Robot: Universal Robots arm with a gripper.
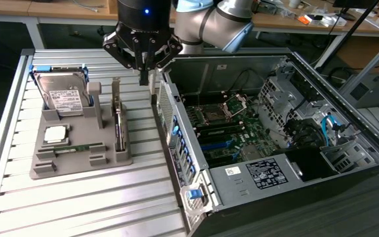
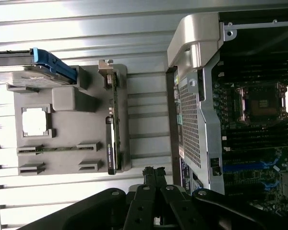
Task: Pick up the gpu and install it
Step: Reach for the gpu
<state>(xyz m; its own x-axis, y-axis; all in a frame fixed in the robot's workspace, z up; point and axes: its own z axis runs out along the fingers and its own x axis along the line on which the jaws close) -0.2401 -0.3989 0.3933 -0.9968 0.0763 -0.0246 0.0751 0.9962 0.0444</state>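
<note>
Gripper [image 1: 148, 78] hangs with its fingers pressed together and nothing between them, over the gap that separates the grey fixture tray [image 1: 77, 167] from the open computer case [image 1: 176, 148]. The gpu [image 1: 118, 121] lies below the fingertips and towards the exterior view's left, apart from them, standing on its long edge in a slot at the tray's case-side rim. Its long axis runs parallel to the case's perforated wall, so seen from above it is a narrow dark line. Its silvery metal bracket is at the end beside the hard drive [image 1: 61, 96].

The card is thin, flat and rigid, one face dark. The tray is matte grey moulded plastic with blocky posts. It also carries the label-topped hard drive, propped at a slant, a square silver processor chip [image 1: 56, 133] and a slim green memory stick [image 1: 71, 147]. The table [image 1: 77, 210] is ribbed, shiny aluminium. Inside the steel case lies the motherboard [image 1: 229, 133], with blue and black slots.
</note>
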